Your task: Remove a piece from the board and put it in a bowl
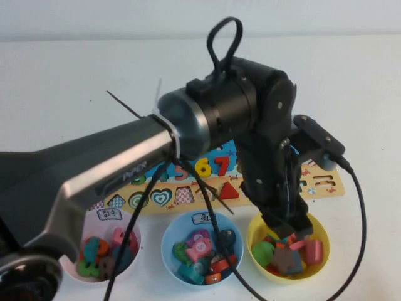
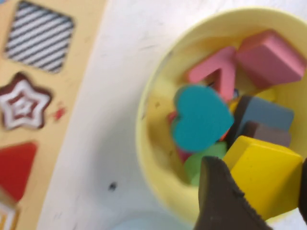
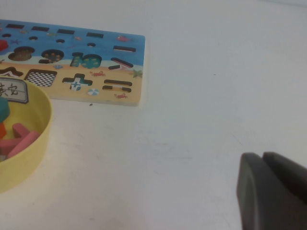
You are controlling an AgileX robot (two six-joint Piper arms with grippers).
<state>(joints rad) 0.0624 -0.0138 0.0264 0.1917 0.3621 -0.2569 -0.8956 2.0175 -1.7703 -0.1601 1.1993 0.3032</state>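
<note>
**Piece over bowl, release pending**

Piece [image 2: 266,175] clamped in left gripper [image 1: 289,231], yellow block pinched between dark fingers [image 2: 223,201], hanging just above bowl [image 1: 257,231] interior. Not yet resting on contents, as far as left wrist view shows; contact with pieces below cannot be ruled out.

Bowl at near edge of worktop, toward right corner, just in front of board [image 1: 326,185]. Already holds several pieces: teal heart [image 2: 199,117], pink block [image 2: 271,57], pink numeral-like piece [image 2: 216,74], grey-blue block [image 2: 266,115], green piece partly hidden underneath.

Board behind the bowls, mostly hidden by left arm in high view. Yellow 6 [image 1: 202,167] and red triangle [image 1: 229,190] seated in place. Empty cut-outs visible on tan strip: striped square [image 2: 38,36], star [image 2: 21,105].

Blue bowl [image 1: 170,233] and pink bowl [image 1: 135,229] along same near edge, left of yellow bowl, both holding pieces.

Right gripper [image 3: 271,191] parked low over bare worktop toward right side, well apart from board and bowl; fingers pressed together, nothing between them.

Progress, judged: lift off board and carry done. Remaining: open left fingers so block drops among the other pieces, then withdraw. Piece sits near bowl's near rim in wrist view, so slight risk of landing on rim rather than inside.
</note>
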